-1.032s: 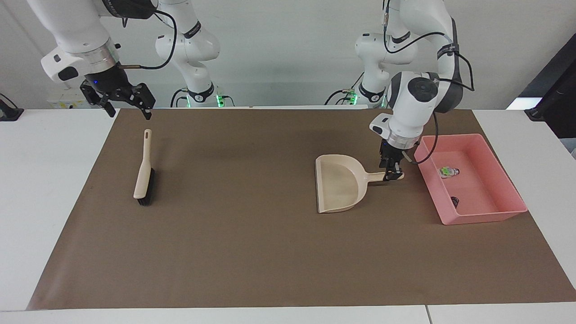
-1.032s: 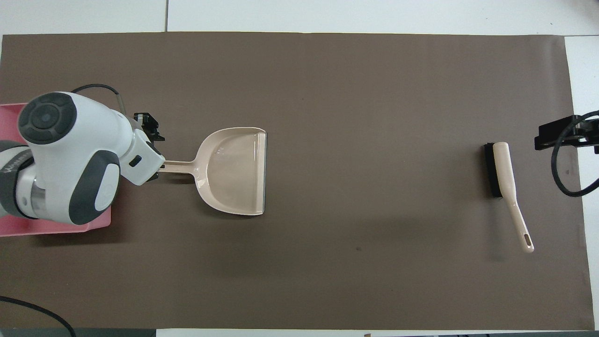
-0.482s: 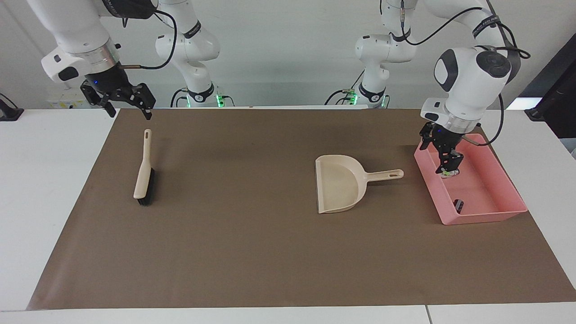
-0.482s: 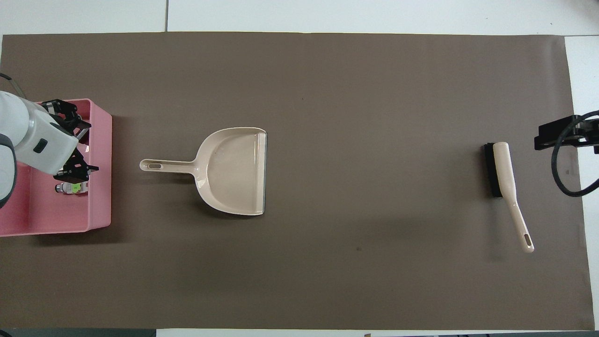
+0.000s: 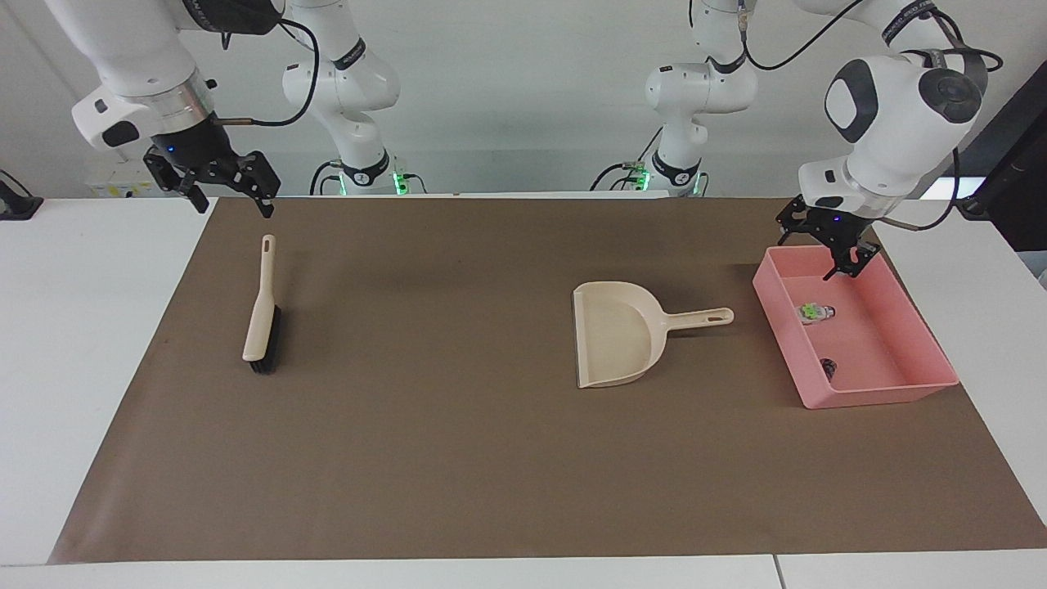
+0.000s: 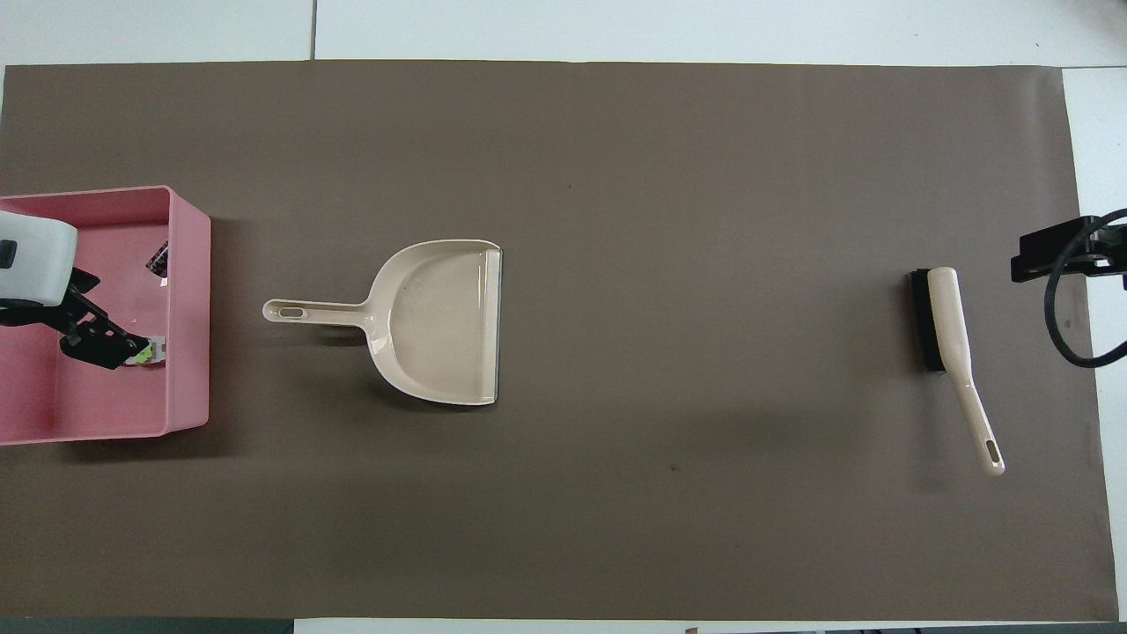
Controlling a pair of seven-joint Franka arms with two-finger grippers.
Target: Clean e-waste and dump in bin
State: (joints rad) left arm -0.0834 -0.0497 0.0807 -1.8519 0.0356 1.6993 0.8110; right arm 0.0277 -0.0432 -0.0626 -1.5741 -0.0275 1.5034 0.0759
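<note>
The pink bin (image 5: 883, 394) sits at the left arm's end of the mat and also shows in the overhead view (image 6: 188, 264). The e-waste lies inside it: a white-grey bit with a green mark (image 5: 815, 312) (image 6: 150, 353) and a black bit (image 5: 828, 366) (image 6: 158, 257). My left gripper (image 5: 826, 254) (image 6: 88, 317) is open and empty, raised over the bin. My right gripper (image 5: 235, 206) (image 6: 1057, 251) is open and empty, waiting in the air over the mat's edge at the right arm's end, close to the brush handle.
A beige dustpan (image 5: 613, 339) (image 6: 440, 321) lies empty on the brown mat (image 5: 458, 458) beside the bin, its handle pointing at the bin. A beige brush with black bristles (image 5: 262, 315) (image 6: 946, 330) lies at the right arm's end.
My left gripper let go of the dustpan handle, rose and moved over the bin, then drew back toward the robots. The dustpan stays flat on the mat. The right arm hardly moved.
</note>
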